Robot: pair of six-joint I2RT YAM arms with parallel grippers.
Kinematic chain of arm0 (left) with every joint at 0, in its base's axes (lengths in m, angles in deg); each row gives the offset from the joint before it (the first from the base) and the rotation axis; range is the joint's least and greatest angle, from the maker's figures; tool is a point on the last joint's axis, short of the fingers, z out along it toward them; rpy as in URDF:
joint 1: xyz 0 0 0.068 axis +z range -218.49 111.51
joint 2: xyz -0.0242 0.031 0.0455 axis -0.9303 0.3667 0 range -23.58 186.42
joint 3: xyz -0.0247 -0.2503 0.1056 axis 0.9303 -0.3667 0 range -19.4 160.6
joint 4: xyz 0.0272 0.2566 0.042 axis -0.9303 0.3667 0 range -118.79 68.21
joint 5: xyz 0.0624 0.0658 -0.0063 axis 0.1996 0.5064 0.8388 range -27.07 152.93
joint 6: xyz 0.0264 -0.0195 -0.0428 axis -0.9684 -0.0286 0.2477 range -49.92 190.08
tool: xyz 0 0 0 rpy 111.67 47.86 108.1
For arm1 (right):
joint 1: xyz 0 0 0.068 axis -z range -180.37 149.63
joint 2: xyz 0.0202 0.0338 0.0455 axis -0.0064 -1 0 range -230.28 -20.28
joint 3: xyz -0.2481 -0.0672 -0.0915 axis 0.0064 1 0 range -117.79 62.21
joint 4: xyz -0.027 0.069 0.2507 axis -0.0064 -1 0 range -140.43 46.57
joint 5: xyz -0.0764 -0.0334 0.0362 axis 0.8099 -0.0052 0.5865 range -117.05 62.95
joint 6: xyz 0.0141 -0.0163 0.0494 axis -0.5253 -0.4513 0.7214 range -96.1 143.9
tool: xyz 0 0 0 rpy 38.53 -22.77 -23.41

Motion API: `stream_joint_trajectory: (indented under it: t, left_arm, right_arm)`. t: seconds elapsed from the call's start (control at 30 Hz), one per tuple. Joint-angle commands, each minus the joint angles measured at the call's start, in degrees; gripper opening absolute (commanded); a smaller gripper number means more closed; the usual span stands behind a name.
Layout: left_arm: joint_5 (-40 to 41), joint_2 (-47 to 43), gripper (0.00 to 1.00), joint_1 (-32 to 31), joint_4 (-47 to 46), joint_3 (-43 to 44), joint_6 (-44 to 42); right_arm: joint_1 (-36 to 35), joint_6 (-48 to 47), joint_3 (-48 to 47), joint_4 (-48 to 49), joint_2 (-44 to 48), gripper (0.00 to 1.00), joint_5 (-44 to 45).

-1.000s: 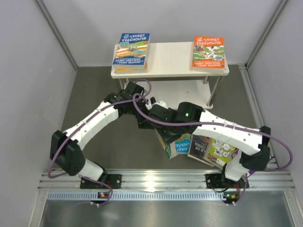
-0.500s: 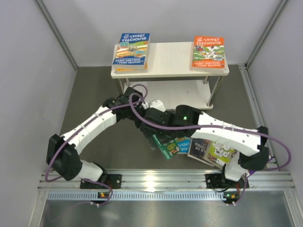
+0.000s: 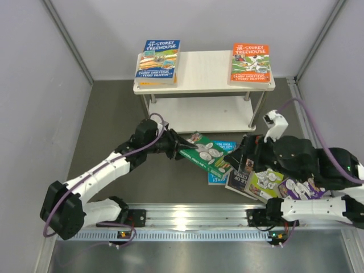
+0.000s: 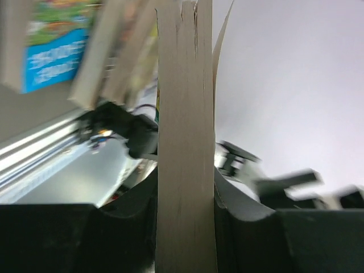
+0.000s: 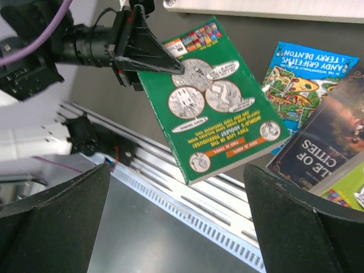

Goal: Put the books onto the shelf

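Note:
My left gripper (image 3: 183, 149) is shut on one edge of a green book (image 3: 209, 157) and holds it lifted and tilted above the floor. In the left wrist view the book's page edge (image 4: 185, 142) runs up between the black fingers (image 4: 128, 227). The right wrist view shows the green book's back cover (image 5: 219, 102) with the left gripper (image 5: 170, 63) pinching its top corner. My right gripper (image 3: 242, 154) stands open and empty to the right of that book, its fingers (image 5: 51, 210) wide apart. On top of the shelf (image 3: 205, 71) lie a blue book (image 3: 158, 60) and an orange book (image 3: 250, 63).
On the floor under and beside the green book lie a blue book (image 3: 226, 149), a dark brown book (image 3: 241, 177) and a lime book (image 3: 267, 183). The shelf's lower board (image 3: 199, 116) sits just behind. A metal rail (image 3: 187, 216) runs along the near edge, and grey walls close in both sides.
The left gripper has shut on the green book. The right gripper has opened, let go of it and drawn back to the right. The book now hangs from the left gripper alone.

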Motion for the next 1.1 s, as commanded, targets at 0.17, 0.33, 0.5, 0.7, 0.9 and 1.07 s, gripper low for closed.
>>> stream_joint_trajectory:
  t: [0.17,0.33,0.5,0.7,0.9,1.07]
  left_arm:
    - [0.0,-7.0,0.00,0.3,-46.0,-6.6,24.5]
    - [4.2,-10.7,0.00,0.3,-52.0,-8.7,30.8]
    - [2.8,-12.2,0.00,0.5,-49.0,-5.1,27.8]
    - [1.0,-12.2,0.00,0.5,-42.4,-0.3,22.7]
    - [0.8,-13.7,0.00,0.5,-32.9,3.9,15.8]
    - [0.5,-14.8,0.00,0.5,-25.3,6.5,10.3]
  right_arm:
    - [0.0,8.8,15.7,18.7,16.6,1.00,2.6]
    - [0.1,3.4,17.4,28.8,20.8,1.00,2.2]
    - [0.0,3.2,9.2,25.6,14.2,1.00,5.0]
    - [0.1,11.1,9.4,26.0,8.0,1.00,1.6]
    - [0.1,17.4,12.5,25.3,7.2,1.00,1.6]
    - [0.1,17.9,12.9,24.9,10.1,1.00,4.8]
